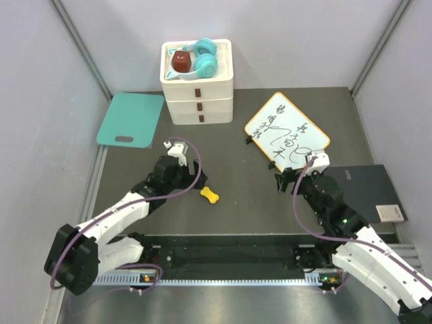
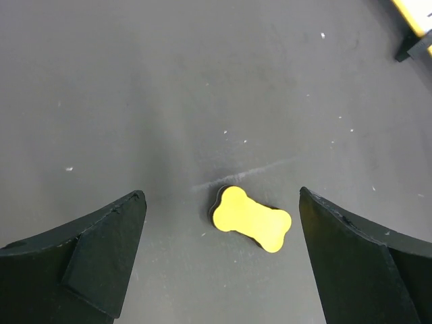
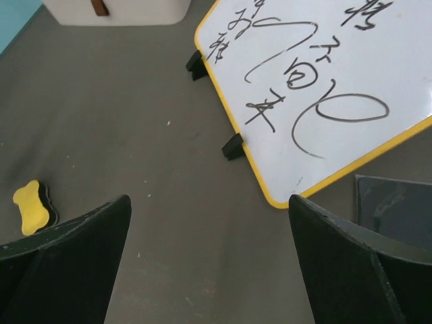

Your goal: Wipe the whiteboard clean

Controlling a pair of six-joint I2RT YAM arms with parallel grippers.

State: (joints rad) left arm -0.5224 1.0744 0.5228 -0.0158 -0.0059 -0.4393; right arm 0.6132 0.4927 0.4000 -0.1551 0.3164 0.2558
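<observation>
Left gripper (image 2: 221, 197): apart; I line it up on the eraser (image 2: 252, 218) to grab.
Right gripper (image 3: 209, 202): apart, empty, by the whiteboard (image 3: 378, 67), likely to steady it.

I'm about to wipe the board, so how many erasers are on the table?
1: the yellow bone-shaped eraser on the table, just ahead of the left hand. The drawer unit could hide more.

Black handwriting on small white rectangular board with orange-yellow rim (image 1: 287, 129): several groups of character-like strokes plus looping curls, none legible as words or numbers. Right wrist view shows same board (image 3: 324, 81) closer, strokes sharp but not decipherable. Small white label (image 1: 390, 214) on near right corner of dark grey flat rectangular pad (image 1: 361, 189): print too small to read.
</observation>
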